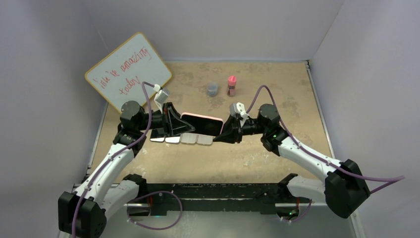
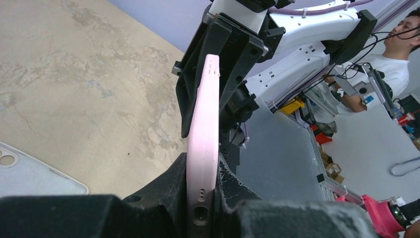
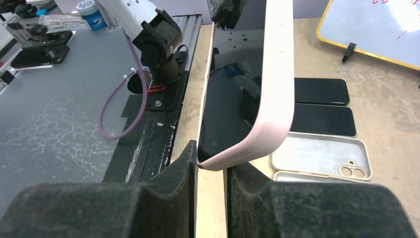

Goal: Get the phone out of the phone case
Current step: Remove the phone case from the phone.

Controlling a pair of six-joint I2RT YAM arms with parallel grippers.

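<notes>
The phone in its pink case (image 1: 200, 124) is held off the table between my two grippers, on edge. My left gripper (image 1: 172, 122) is shut on its left end. In the left wrist view the pink case (image 2: 203, 124) runs edge-on out of my left gripper (image 2: 203, 171), with both fingers pressed to its sides. My right gripper (image 1: 229, 130) holds the other end. In the right wrist view the dark phone screen (image 3: 228, 109) sits inside the pink case (image 3: 278, 74), and a lower corner sits between the tips of my right gripper (image 3: 210, 161).
A row of loose phones and clear cases (image 1: 188, 139) lies on the table just below the held phone; black phones (image 3: 322, 105) and clear cases (image 3: 319, 154) show in the right wrist view. A whiteboard (image 1: 128, 69) leans at back left. A grey cup (image 1: 212, 89) and a pink bottle (image 1: 231, 85) stand behind.
</notes>
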